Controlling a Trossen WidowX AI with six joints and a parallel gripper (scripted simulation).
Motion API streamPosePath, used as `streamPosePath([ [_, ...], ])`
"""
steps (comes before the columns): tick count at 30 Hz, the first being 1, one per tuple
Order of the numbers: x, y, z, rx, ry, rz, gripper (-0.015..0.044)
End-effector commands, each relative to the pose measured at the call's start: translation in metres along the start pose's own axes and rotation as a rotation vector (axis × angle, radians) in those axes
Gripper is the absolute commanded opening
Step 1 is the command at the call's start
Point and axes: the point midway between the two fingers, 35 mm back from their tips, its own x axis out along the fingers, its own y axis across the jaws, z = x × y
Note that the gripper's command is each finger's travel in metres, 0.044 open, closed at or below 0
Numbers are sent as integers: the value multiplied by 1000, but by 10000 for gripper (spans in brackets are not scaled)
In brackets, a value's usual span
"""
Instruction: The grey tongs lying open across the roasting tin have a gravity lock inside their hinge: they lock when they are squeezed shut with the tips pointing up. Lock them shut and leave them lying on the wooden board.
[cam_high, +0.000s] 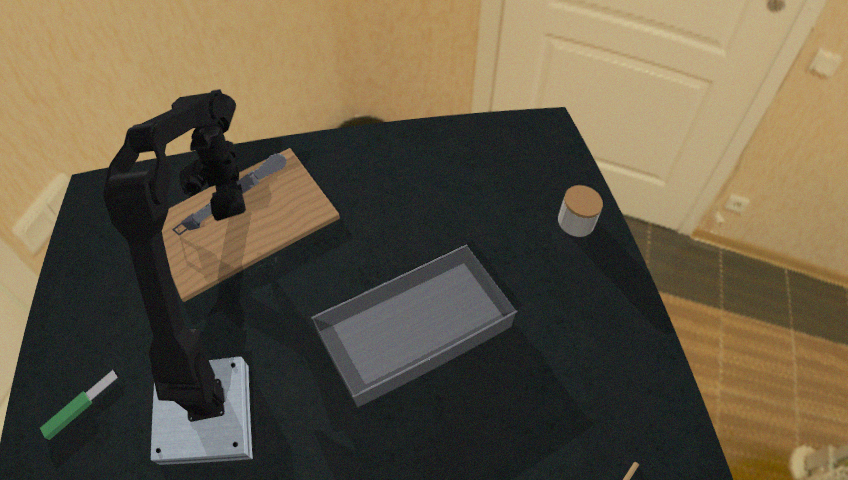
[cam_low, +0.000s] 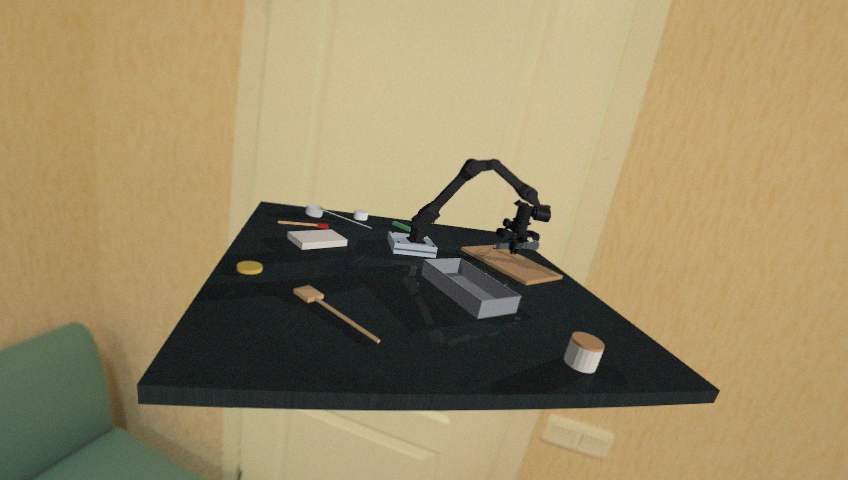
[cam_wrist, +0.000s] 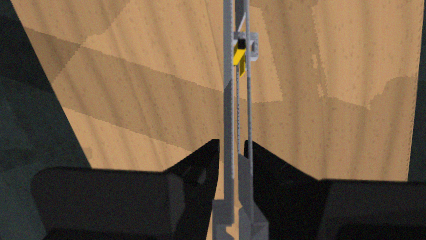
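Note:
The grey tongs (cam_high: 274, 162) (cam_low: 531, 245) (cam_wrist: 228, 115) are squeezed narrow, their two arms nearly parallel. A small yellow and black part (cam_wrist: 240, 53) shows between the arms in the wrist view. My gripper (cam_wrist: 231, 147) is shut on the tongs, around their arms. It holds them roughly level, low above the wooden board (cam_high: 297, 205) (cam_low: 538, 276) (cam_wrist: 150, 75); their shadow falls on the board apart from them. The middle of the tongs is hidden behind my gripper in the top view. The roasting tin (cam_high: 437, 356) (cam_low: 499, 307) is empty.
A white canister with a wooden lid (cam_high: 578, 217) (cam_low: 583, 354) stands far from the arm. A green-handled tool (cam_high: 66, 415) lies beside the arm's base. A wooden paddle (cam_low: 348, 321), a yellow disc (cam_low: 249, 267) and a white block (cam_low: 317, 239) are elsewhere on the table.

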Motion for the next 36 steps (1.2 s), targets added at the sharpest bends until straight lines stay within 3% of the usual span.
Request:
streamPosePath([
  [1,0,0,0,0,0,0,139],
  [13,0,0,0,0,0,0,440],
  [19,-11,-1,15,1,-1,-1,440],
  [30,-106,31,138,4,-14,-1,440],
  [36,-113,35,146,5,-15,-1,440],
])
